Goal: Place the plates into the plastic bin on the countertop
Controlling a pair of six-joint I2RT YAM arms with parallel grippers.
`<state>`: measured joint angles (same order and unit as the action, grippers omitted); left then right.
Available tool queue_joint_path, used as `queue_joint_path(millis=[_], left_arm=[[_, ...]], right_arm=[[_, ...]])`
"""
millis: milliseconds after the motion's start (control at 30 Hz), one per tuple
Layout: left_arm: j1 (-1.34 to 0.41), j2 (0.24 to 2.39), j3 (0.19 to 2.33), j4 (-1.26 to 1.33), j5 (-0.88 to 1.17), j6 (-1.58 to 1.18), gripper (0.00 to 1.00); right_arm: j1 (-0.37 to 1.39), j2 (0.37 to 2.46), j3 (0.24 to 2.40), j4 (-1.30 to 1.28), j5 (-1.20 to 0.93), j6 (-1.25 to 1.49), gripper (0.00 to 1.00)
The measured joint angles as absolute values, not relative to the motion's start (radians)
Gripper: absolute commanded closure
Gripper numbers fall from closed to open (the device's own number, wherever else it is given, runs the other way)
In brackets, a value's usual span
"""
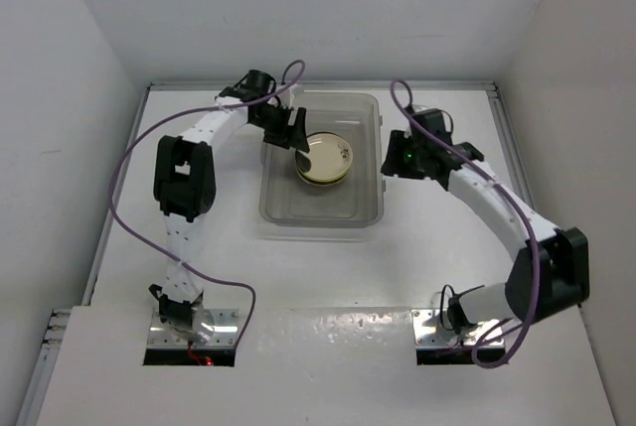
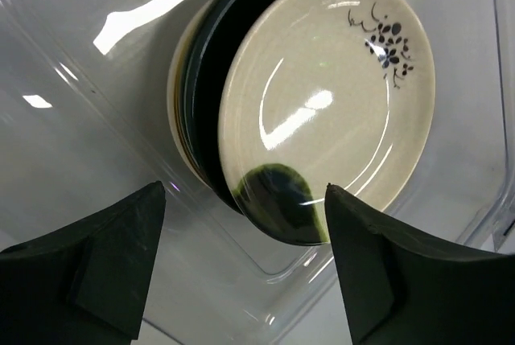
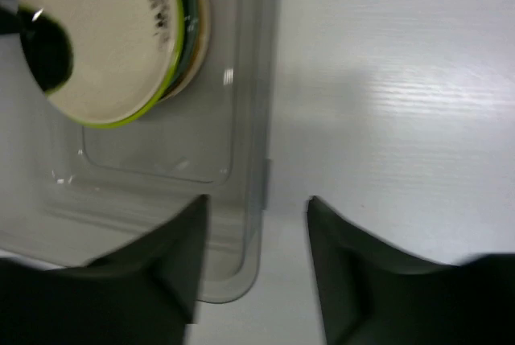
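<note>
Cream with a dark splash, the top plate (image 2: pixel 322 104) sits on a stack of plates (image 2: pixel 201 80) inside the plastic bin (image 1: pixel 323 210). Our left end effector (image 2: pixel 244 200) hangs right over that stack, fingers spread wide with nothing in them. It is the nearer arm. Our right end effector (image 3: pixel 257 208) is spread too and holds nothing, over the bin's right rim. We see no other plates on the worktop (image 1: pixel 328 277). The plates are round, so no side is longer. We think straight up is the open way out, since clear walls stand all around.
</note>
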<state>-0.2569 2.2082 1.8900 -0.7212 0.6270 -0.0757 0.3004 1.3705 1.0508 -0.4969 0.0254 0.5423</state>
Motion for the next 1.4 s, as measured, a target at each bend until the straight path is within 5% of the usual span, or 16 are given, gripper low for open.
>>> queue_joint_path(millis=[100, 233, 600, 1133, 1233, 1300, 1400], left_arm=[[-0.257, 2.208, 1.93, -0.74, 0.596, -0.057, 0.03], [-0.253, 2.197, 2.006, -0.758, 0.55, -0.03, 0.0], [-0.094, 1.936, 1.977, -0.779, 0.363, 0.08, 0.0], [0.171, 1.834, 1.731, -0.829, 0.307, 0.148, 0.0], [0.206, 1.797, 1.713, -0.834, 0.3, 0.165, 0.0], [0.228, 1.766, 1.703, -0.833, 0.293, 0.176, 0.0], [0.262, 1.71, 1.673, -0.826, 0.286, 0.185, 0.0]], right_arm=[[0.367, 1.466, 1.113, -0.479, 0.024, 0.546, 0.76], [0.411, 1.635, 1.263, -0.486, 0.04, 0.562, 1.0], [0.516, 1.927, 1.436, -0.608, 0.086, 0.603, 1.0], [0.489, 2.01, 1.492, -0.585, 0.088, 0.606, 1.0], [0.487, 1.92, 1.427, -0.612, 0.107, 0.605, 0.89], [0.487, 1.815, 1.372, -0.637, 0.12, 0.608, 0.49], [0.477, 1.604, 1.3, -0.664, 0.143, 0.593, 0.03]])
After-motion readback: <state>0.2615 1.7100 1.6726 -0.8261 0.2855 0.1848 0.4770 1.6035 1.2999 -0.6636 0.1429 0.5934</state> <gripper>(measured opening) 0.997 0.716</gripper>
